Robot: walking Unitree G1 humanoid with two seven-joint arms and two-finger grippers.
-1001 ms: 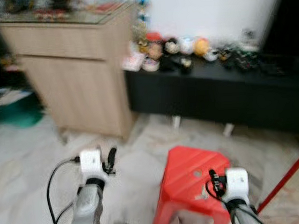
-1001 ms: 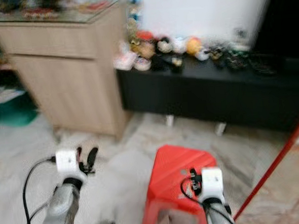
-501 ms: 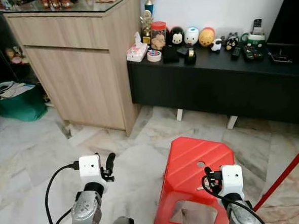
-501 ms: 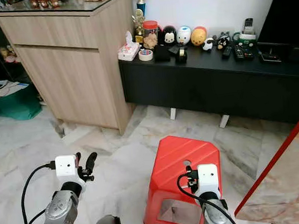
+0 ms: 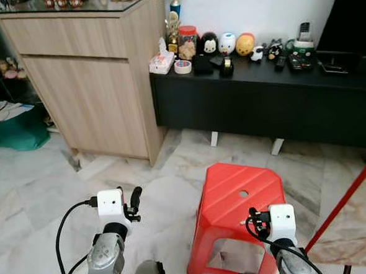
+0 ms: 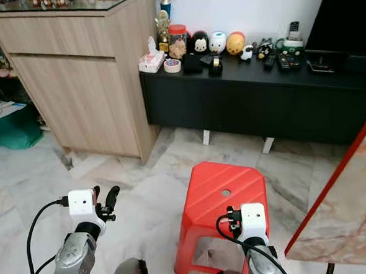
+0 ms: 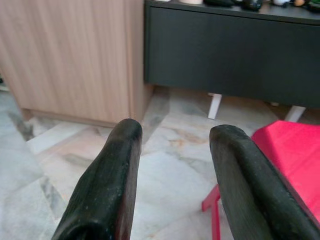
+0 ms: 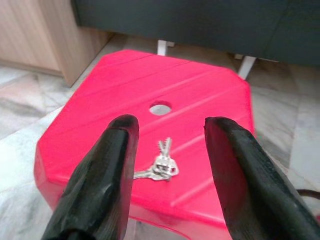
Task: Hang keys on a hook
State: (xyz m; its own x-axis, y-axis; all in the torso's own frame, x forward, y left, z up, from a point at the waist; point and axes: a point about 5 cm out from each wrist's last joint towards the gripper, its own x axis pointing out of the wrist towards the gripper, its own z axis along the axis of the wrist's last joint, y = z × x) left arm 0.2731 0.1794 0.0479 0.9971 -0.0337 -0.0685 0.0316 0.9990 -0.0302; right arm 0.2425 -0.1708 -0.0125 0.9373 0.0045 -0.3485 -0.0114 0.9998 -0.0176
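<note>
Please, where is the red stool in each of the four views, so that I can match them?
Left eye view: the red stool stands on the floor, right of centre.
Right eye view: the stool is near the centre.
Left wrist view: its corner lies beyond the left gripper.
Right wrist view: its top lies under the right gripper, with the keys on it.
Shared landmark: the black low cabinet behind it.

Left end effector (image 7: 172, 165) lowered forward, fingers parted; right end effector (image 8: 170, 150) likewise, fingers spread.
</note>
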